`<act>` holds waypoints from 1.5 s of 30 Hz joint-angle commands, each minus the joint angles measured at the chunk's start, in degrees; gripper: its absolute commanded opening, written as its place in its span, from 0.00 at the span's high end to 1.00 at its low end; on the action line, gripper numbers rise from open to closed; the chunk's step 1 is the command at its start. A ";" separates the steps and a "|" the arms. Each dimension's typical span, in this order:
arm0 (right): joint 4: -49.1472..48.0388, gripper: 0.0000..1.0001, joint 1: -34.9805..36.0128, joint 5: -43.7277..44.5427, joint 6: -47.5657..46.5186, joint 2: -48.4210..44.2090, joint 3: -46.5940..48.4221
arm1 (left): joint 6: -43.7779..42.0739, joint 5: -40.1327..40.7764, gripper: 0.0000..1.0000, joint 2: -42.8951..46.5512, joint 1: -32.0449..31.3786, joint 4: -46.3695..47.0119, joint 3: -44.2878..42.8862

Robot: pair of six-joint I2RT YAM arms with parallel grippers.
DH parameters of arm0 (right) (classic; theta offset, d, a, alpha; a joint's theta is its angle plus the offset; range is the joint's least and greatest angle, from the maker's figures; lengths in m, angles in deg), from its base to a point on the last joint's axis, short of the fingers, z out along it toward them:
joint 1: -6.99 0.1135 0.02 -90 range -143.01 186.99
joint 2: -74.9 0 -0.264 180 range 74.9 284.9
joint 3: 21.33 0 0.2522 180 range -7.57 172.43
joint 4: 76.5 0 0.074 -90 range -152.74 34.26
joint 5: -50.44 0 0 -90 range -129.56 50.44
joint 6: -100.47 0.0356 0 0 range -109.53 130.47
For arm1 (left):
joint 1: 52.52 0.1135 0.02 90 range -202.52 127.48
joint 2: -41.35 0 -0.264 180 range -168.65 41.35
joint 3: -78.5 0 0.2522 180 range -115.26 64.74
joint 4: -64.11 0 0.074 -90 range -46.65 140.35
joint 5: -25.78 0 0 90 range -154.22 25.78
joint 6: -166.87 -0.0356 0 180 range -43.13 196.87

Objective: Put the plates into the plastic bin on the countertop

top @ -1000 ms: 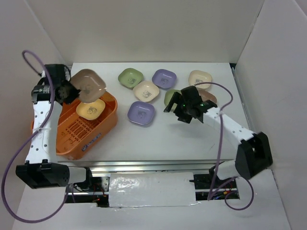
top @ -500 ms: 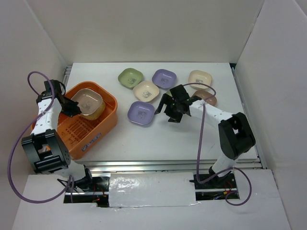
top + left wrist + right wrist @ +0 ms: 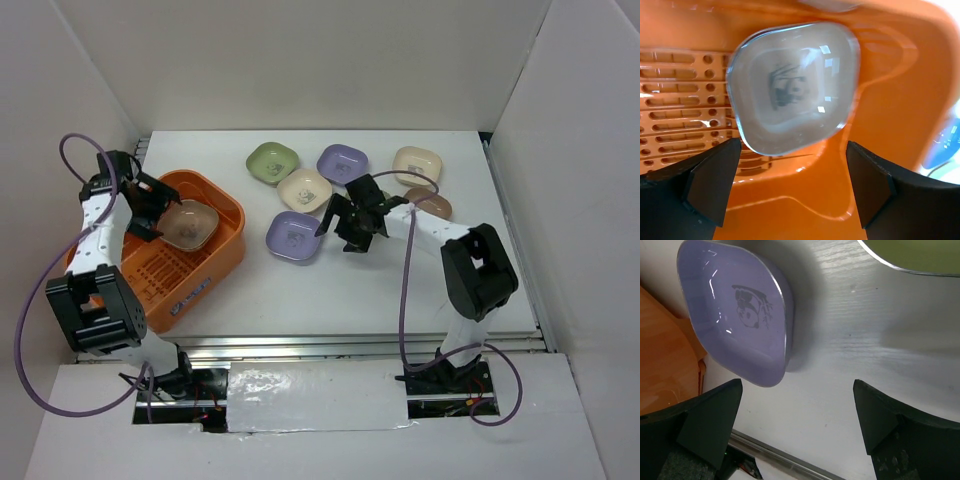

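Note:
The orange plastic bin (image 3: pixel 195 275) stands at the left of the white countertop (image 3: pixel 400 285). A brown plate (image 3: pixel 188 224) lies inside it at the far end; the left wrist view shows this plate (image 3: pixel 792 95) blurred over the slotted base. My left gripper (image 3: pixel 155 212) is open just beside the plate, its jaws (image 3: pixel 792 185) empty. Loose plates lie on the countertop: green (image 3: pixel 272 161), lilac (image 3: pixel 342 163), cream (image 3: pixel 304 189), cream (image 3: pixel 416 164), lilac (image 3: pixel 294 235), and brown (image 3: pixel 435 206). My right gripper (image 3: pixel 335 228) hangs open beside the near lilac plate (image 3: pixel 740 325), holding nothing (image 3: pixel 797 420).
A green plate's edge (image 3: pixel 920 255) shows at the top of the right wrist view. The bin's rim (image 3: pixel 660 370) lies just left of the near lilac plate. The metal rail (image 3: pixel 780 457) runs along the front edge. White walls enclose the table.
My left gripper has opened and let go of the brown plate, which now rests in the bin. The right gripper has moved left, off the green plate towards the near lilac plate.

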 commanded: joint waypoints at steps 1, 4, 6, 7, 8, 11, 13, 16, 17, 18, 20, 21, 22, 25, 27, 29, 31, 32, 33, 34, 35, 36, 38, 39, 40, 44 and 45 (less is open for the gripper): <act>-2.62 0.00 2.34 1.76 -0.06 1.48 2.98 | -3.33 2.13 0.01 4.26 -2.63 -3.69 -8.58; -2.36 0.00 3.39 3.60 0.47 3.77 4.30 | -7.28 6.34 0.01 5.76 -6.67 -8.61 -14.74; -2.45 0.00 4.01 4.48 0.64 5.18 5.36 | -9.66 8.54 0.01 7.07 -8.44 -11.16 -17.29; -1.75 0.02 4.27 6.14 0.73 7.18 6.67 | -11.14 9.24 0.01 7.52 -10.18 -11.70 -17.65; -1.31 0.04 4.62 7.20 0.64 8.08 7.64 | -11.86 9.68 0.01 7.96 -10.99 -12.05 -17.83; 0.10 0.30 5.85 11.67 0.64 11.94 10.28 | -14.05 12.32 0.01 9.28 -13.71 -14.33 -18.53; 0.01 0.63 6.03 12.05 0.91 13.36 10.28 | -15.54 12.76 0.01 9.28 -15.21 -16.00 -19.67; -1.56 0.82 6.12 11.69 1.87 11.87 7.40 | -17.74 13.12 0.01 8.93 -16.70 -17.23 -21.34; -1.92 0.88 6.12 11.52 1.87 10.65 6.77 | -18.36 12.68 0.01 8.23 -18.71 -17.41 -21.95; -1.74 0.94 5.94 11.34 1.70 9.94 5.98 | -18.80 12.07 0.01 7.70 -19.42 -17.59 -22.31; 0.79 1.00 6.38 11.08 1.09 7.23 5.01 | -19.94 10.66 0.01 5.69 -23.45 -18.64 -24.14; 2.11 1.00 6.73 11.60 0.30 5.73 4.83 | -20.64 10.66 0.01 4.81 -24.87 -19.60 -24.94; 4.13 1.00 7.17 12.74 0.29 4.32 5.01 | -20.74 10.74 0.01 4.01 -26.53 -19.61 -25.99; 11.60 1.00 9.36 18.10 -0.58 -1.57 5.71 | -22.23 9.34 0.01 0.76 -32.69 -20.66 -28.98; 13.98 1.00 9.98 19.07 -0.94 -6.65 4.58 | -22.67 9.34 0.02 -2.49 -36.98 -21.63 -31.09; 14.16 1.00 10.25 18.38 -1.20 -12.10 3.52 | -22.93 8.99 0.04 -4.94 -39.20 -22.16 -32.06; 14.25 1.00 10.34 17.85 -1.20 -15.37 2.55 | -22.85 7.76 0.08 -6.53 -41.05 -22.07 -32.50; 14.17 1.00 10.25 17.41 -1.29 -18.08 2.55 | -22.94 6.10 0.09 -8.02 -41.57 -21.99 -32.68; 14.34 1.00 10.16 16.97 -1.29 -19.15 2.90 | -23.11 5.39 0.11 -8.73 -42.71 -21.98 -32.77; 14.25 1.00 10.07 16.36 -1.81 -19.94 3.07 | -23.20 4.42 0.11 -10.04 -43.33 -21.90 -33.12; 14.51 1.00 9.81 15.74 -1.90 -21.17 3.86 | -23.29 3.54 0.12 -10.49 -44.47 -21.81 -33.21; 14.69 1.00 9.64 15.56 -1.90 -21.71 4.21 | -23.38 2.93 0.16 -10.93 -44.83 -21.46 -33.21; 13.82 1.00 9.20 15.39 -2.25 -22.93 4.22 | -23.20 2.92 0.26 -11.98 -45.88 -20.93 -33.12; 13.73 1.00 9.02 15.21 -2.08 -23.20 4.22 | -23.03 2.92 0.35 -12.34 -46.06 -20.67 -33.03; 13.64 1.00 8.76 14.51 -2.08 -23.47 4.22 | -22.94 1.96 0.37 -12.60 -46.24 -20.32 -32.77; 13.03 0.94 7.96 12.75 -1.90 -24.52 3.78 | -21.80 3.87 0.94 -12.60 -46.50 -19.70 -33.03; 13.02 0.76 7.79 12.49 -1.56 -24.70 3.60 | -21.36 5.54 1.00 -12.52 -46.59 -20.05 -33.38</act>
